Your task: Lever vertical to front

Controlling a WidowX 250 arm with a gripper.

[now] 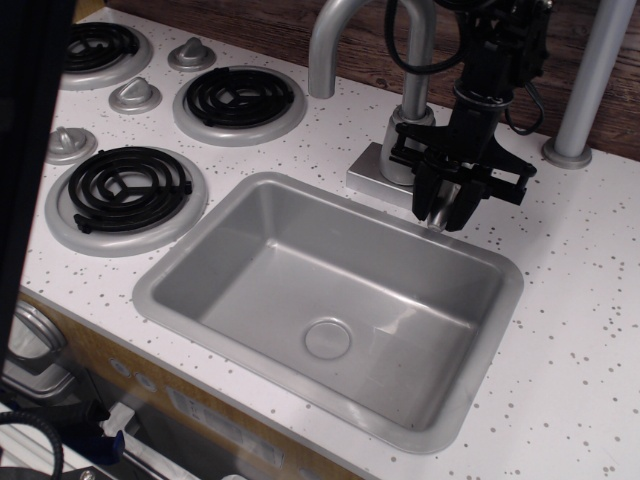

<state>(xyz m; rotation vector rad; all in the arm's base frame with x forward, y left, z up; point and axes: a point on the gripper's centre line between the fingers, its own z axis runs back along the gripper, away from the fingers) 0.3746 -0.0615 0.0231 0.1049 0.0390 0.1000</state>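
Observation.image looks down on a speckled white counter (580,330), nearest the grey sink basin (250,260) with its round drain (328,338). At the basin's far rim the black gripper (446,212) points down, fingers closed narrowly around the lever (438,213), which tilts forward over the edge. Behind stands the faucet body (405,140), curved spout (345,30), and a grey pole (590,80).

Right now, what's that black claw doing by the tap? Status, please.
Black gripper closed on the short silver-grey lever. Lever points forward toward the grey sink basin. Nothing in the way.
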